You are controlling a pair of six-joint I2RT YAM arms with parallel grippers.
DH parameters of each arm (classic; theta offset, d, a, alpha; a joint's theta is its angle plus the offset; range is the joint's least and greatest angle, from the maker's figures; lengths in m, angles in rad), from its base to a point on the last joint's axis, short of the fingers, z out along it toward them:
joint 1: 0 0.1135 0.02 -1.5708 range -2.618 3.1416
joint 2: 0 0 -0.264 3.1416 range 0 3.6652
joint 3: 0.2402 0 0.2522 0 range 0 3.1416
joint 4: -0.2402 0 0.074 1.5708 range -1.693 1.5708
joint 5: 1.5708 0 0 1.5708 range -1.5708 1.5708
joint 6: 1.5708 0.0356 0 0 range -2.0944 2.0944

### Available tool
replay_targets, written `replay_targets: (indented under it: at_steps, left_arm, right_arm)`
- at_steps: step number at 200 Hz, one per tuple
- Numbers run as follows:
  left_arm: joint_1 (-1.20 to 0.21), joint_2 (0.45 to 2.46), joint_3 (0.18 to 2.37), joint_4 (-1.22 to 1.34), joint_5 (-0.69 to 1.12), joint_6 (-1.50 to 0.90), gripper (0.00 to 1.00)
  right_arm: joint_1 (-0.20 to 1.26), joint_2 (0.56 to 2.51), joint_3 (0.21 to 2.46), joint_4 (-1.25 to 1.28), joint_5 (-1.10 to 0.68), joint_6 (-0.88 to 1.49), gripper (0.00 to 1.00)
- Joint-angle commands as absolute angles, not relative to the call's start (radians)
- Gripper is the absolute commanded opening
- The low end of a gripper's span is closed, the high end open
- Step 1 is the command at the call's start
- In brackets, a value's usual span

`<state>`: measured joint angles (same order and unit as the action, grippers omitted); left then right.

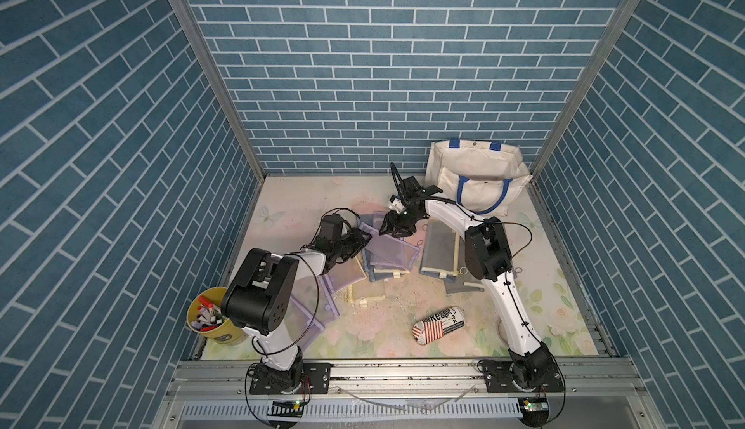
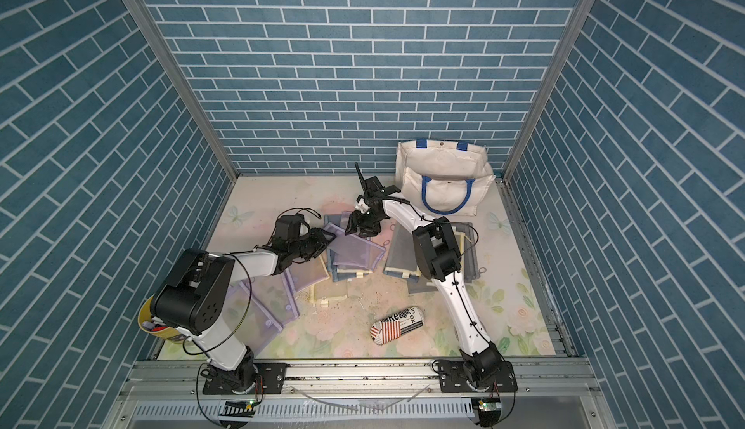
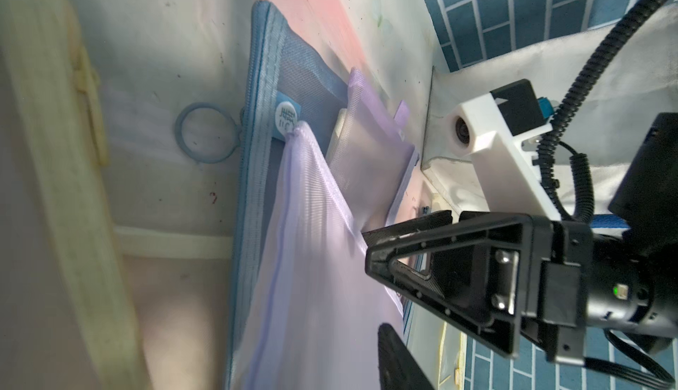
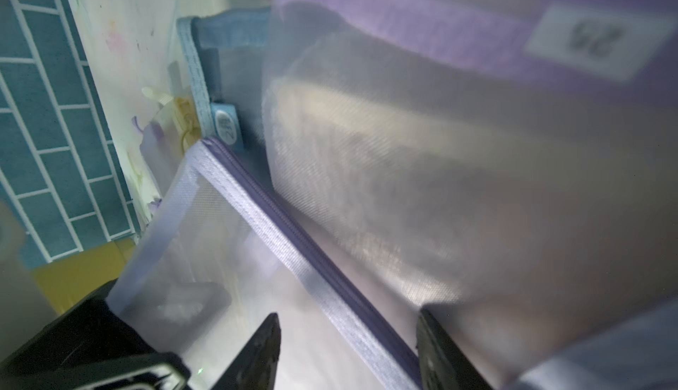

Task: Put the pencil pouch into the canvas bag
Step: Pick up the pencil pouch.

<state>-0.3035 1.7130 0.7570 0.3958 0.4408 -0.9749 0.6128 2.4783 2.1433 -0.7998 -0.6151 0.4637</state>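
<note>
On the pile — right gripper: jaws apart, astride the purple pouch zip edge.
Left gripper: at its corner (seemingly); grip unclear.

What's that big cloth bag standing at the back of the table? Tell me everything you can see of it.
The canvas bag is a boxy off-white tote of thick, creased cloth. It stands upright on the table in the far right corner, close against the brick-patterned wall, mouth open upward. One royal-blue handle hangs in a loop down its front; the other shows only as two blue stubs at the rear rim. No contents show.
</note>
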Motion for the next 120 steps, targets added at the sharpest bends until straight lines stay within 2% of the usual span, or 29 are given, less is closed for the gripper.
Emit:
replay_targets:
  at_steps: [1, 16, 28, 45, 57, 120]
  left_arm:
    - [-0.315, 1.711, 0.766, 0.411, 0.418, -0.971, 0.39]
    - [-0.317, 1.702, 0.755, 0.413, 0.410, -0.971, 0.37]
    - [-0.317, 1.694, 0.749, 0.415, 0.407, -0.970, 0.31]
    - [-0.317, 1.676, 0.744, 0.416, 0.407, -0.965, 0.12]
    - [-0.317, 1.654, 0.744, 0.407, 0.409, -0.957, 0.03]
    - [-0.318, 1.490, 0.801, 0.431, 0.598, -0.872, 0.00]
  right_arm:
    - [0.631, 2.397, 2.047, -0.738, -0.643, 0.455, 0.58]
    - [0.632, 2.351, 1.974, -0.676, -0.657, 0.486, 0.58]
    - [0.632, 2.319, 1.920, -0.628, -0.671, 0.515, 0.58]
    - [0.632, 2.274, 1.859, -0.575, -0.692, 0.542, 0.57]
    - [0.629, 2.235, 1.828, -0.554, -0.693, 0.552, 0.57]
    - [0.610, 1.907, 1.542, -0.330, -0.750, 0.642, 0.62]
